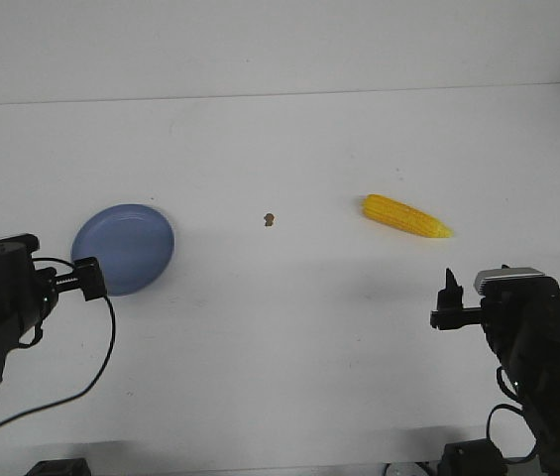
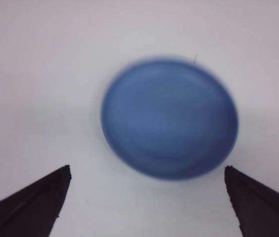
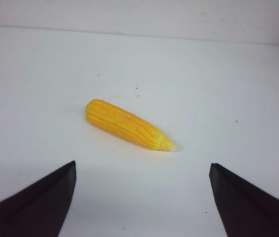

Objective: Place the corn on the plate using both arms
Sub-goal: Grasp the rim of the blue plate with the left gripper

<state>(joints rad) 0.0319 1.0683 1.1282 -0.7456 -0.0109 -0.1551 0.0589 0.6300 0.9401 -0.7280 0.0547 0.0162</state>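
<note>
One corn cob (image 1: 405, 216) lies on the tabletop (image 1: 289, 347), and there is only one tabletop. One plate (image 1: 124, 248) sits well apart from the corn, on its left in the front view. One small brown speck (image 1: 270, 218) lies between the plate and the corn, nearer the corn. Two arms show: the left arm (image 1: 2, 288) close to the plate, the right arm (image 1: 537, 337) near the corn. Two grippers: the left gripper (image 2: 146, 207) and the right gripper (image 3: 141, 202), each with two fingers spread wide.

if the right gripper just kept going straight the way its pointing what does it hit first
Most likely the corn. In the wrist view it lies ahead of the open right gripper, roughly centred between the fingers, with only bare table between; depth is unclear.
</note>
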